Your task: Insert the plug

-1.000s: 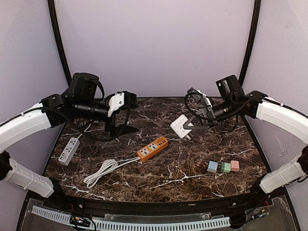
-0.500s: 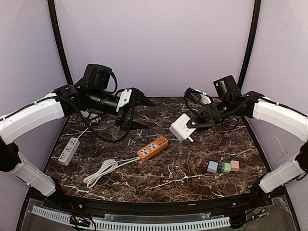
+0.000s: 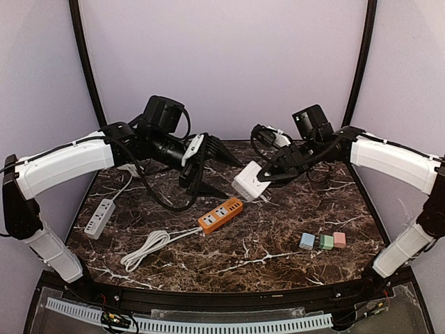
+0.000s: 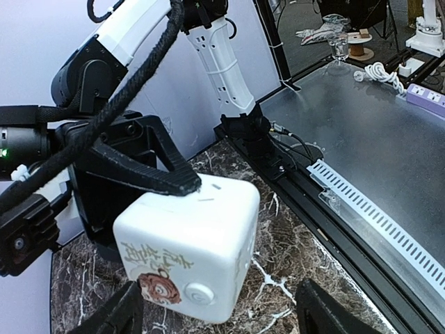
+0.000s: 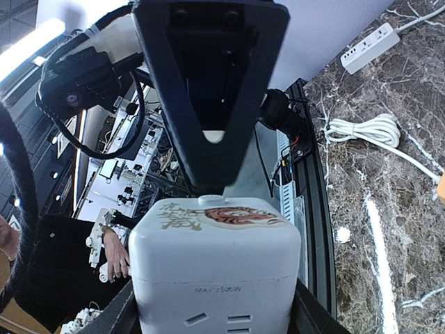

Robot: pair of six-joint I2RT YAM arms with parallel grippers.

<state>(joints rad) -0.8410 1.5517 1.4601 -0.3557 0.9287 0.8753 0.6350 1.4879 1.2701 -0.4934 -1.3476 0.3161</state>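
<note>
Two grippers face each other over the bench (image 3: 278, 226). Right gripper (image 3: 266, 174) jaws clamp the white cube plug (image 3: 249, 182), which is off the surface, just behind the orange power strip (image 3: 220, 214). Left gripper (image 3: 229, 179) jaws gape wide, closing on the plug. White power strip (image 3: 99, 217) lies far left.

Robotics lab, purple-walled booth (image 3: 222, 62) around marble table (image 3: 292, 236), neighbouring workbench (image 4: 361, 139) with a power strip (image 4: 427, 97)

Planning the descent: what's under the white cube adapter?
Marble table, with the orange power strip close by; whether directly beneath is unclear. The white cube adapter's underside is hidden.
</note>
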